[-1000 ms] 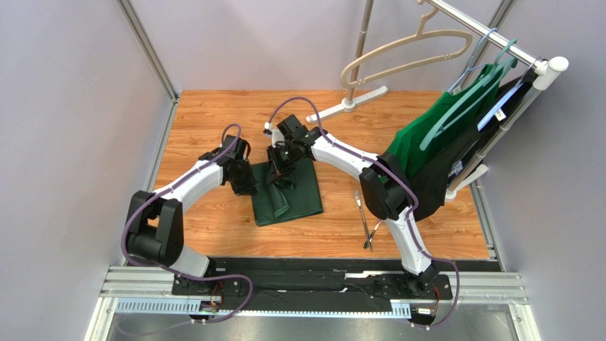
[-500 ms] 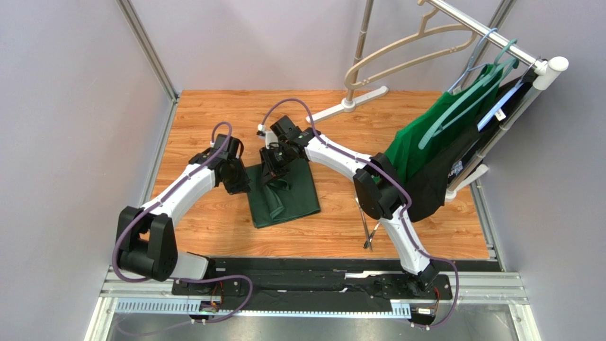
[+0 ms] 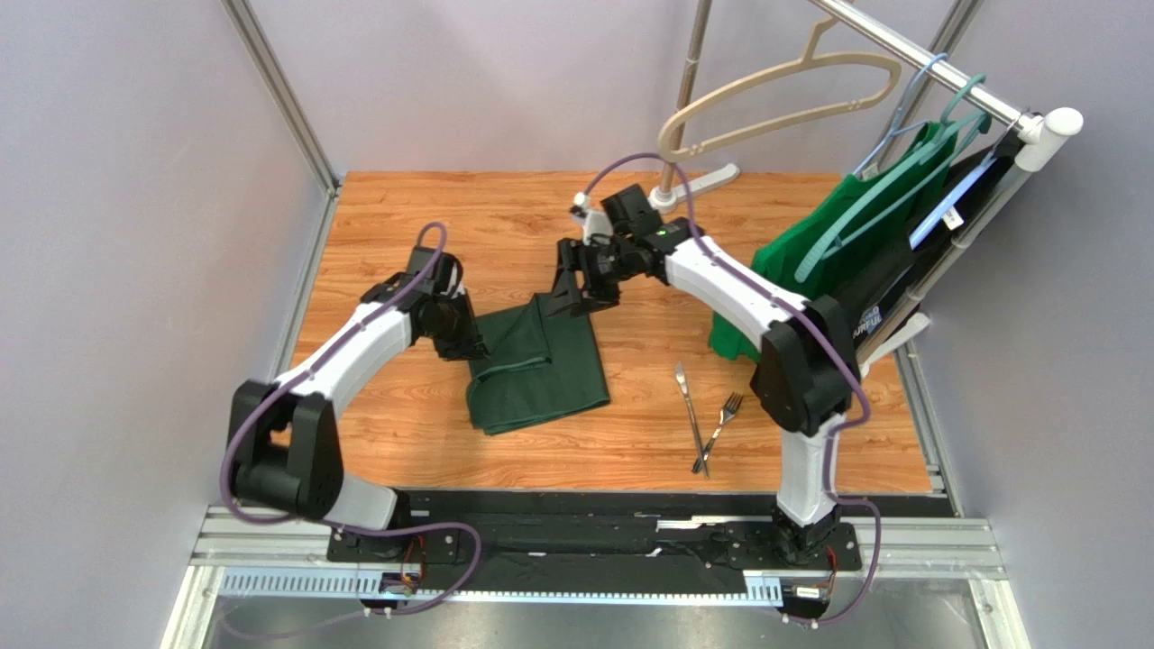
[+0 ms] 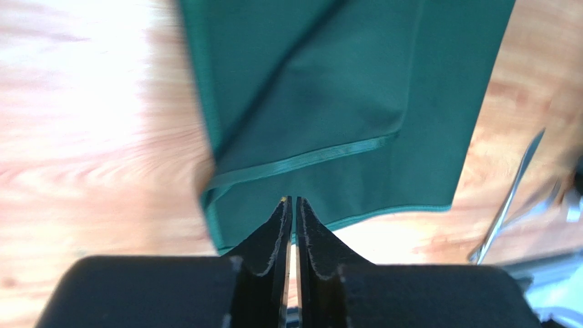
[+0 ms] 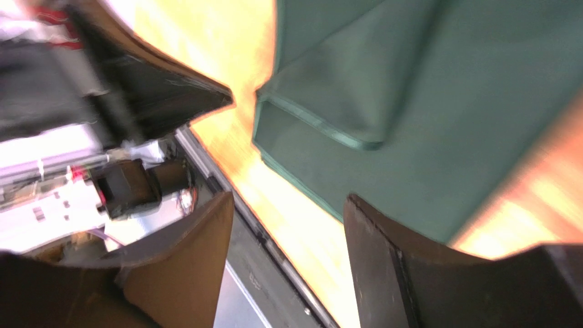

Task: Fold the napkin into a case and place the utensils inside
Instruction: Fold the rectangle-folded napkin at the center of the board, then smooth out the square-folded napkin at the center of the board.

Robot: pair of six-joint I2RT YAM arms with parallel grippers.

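Note:
The dark green napkin (image 3: 542, 368) lies folded on the wooden table, with a hemmed flap (image 4: 308, 156) laid over its lower layer. My left gripper (image 3: 472, 348) hovers at the napkin's left edge. In the left wrist view this gripper (image 4: 291, 199) has its jaws only a thin slit apart, with nothing between them. My right gripper (image 3: 566, 291) stands partly open above the napkin's far right corner and holds nothing. The right wrist view shows the right gripper (image 5: 289, 201) with the napkin (image 5: 438, 102) beyond its fingers. The utensils, a knife (image 3: 690, 399) and a fork (image 3: 723, 417), lie to the napkin's right.
A clothes rack stands at the back right, its base (image 3: 664, 196) on the table. A brighter green garment (image 3: 826, 257) on a teal hanger and a black one (image 3: 867, 318) hang from it, and a beige hanger (image 3: 779, 95) too. A metal rail (image 3: 596, 521) runs along the near edge.
The right gripper let go of the napkin, whose fold now lies flat. The right gripper opened partway and pulled back to the far right. The left rose slightly.

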